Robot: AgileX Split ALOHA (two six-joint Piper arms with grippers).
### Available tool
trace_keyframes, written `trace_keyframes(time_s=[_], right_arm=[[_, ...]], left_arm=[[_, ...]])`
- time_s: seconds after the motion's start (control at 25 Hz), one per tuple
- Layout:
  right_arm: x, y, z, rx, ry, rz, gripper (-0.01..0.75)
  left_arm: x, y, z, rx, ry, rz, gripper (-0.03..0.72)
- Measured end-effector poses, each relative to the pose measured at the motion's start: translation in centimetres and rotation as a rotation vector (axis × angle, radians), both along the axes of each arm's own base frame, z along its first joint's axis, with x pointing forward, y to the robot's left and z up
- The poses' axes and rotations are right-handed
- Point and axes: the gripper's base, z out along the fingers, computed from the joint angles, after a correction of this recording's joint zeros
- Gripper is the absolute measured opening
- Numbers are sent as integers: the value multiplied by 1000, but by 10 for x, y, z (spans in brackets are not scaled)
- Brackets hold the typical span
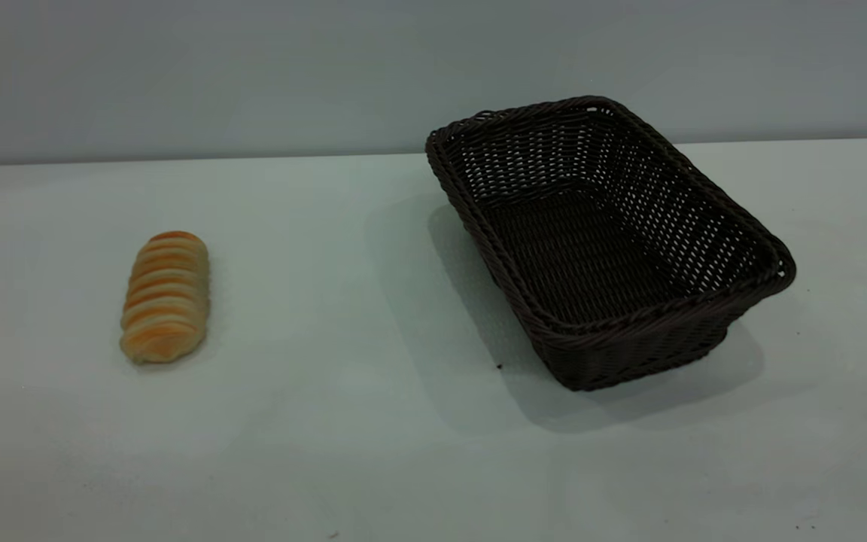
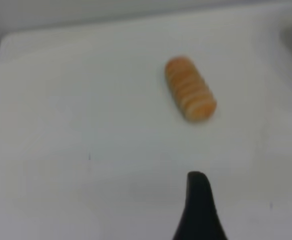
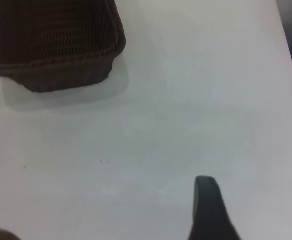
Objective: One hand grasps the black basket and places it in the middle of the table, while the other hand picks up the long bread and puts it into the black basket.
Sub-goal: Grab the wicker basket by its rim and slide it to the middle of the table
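Evidently neither tool (image 2: 200, 210) touches the long bread (image 2: 190, 88); the left one's opening stays unreadable, while the right is open.

A single black, tapering finger (image 2: 200, 210) with a rounded tip shows at each wrist camera (the right one's (image 3: 212, 210) slightly greyer), smooth and unmarked.

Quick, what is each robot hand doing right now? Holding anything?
Left tool: holding nothing, short of the bread; open or closed cannot be told.
Right tool: holding nothing, short of the basket; open.
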Motion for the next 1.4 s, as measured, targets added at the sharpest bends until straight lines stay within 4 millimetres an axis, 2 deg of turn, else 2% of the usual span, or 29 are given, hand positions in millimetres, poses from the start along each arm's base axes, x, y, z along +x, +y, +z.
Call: trace_keyframes(time_s=[0.08, 0.24, 0.4, 0.52, 0.72, 0.88, 1.2, 1.28, 1.4], right_arm=[[9, 0, 5, 4, 28, 2, 472], [38, 4, 19, 41, 123, 26, 472], [80, 14, 28, 121, 284, 92, 472], [115, 23, 26, 194, 373, 155, 472], [167, 36, 2, 344, 487, 203, 472], [196, 42, -21, 485, 564, 151, 472], [234, 47, -69, 561, 666, 72, 472], [241, 51, -81, 532, 677, 62, 472], [252, 69, -97, 472, 724, 104, 472]], left_arm=[[9, 0, 5, -13, 3, 7, 558], [37, -1, 11, -20, 55, 13, 542], [67, -2, 24, -29, 141, 22, 541], [87, -3, 38, -44, 176, 34, 541], [107, -3, 60, -106, 177, 75, 541], [110, -3, 65, -149, 171, 103, 541], [110, -3, 65, -159, 173, 110, 541], [110, -3, 65, -159, 173, 110, 541], [110, -3, 65, -159, 173, 110, 541]])
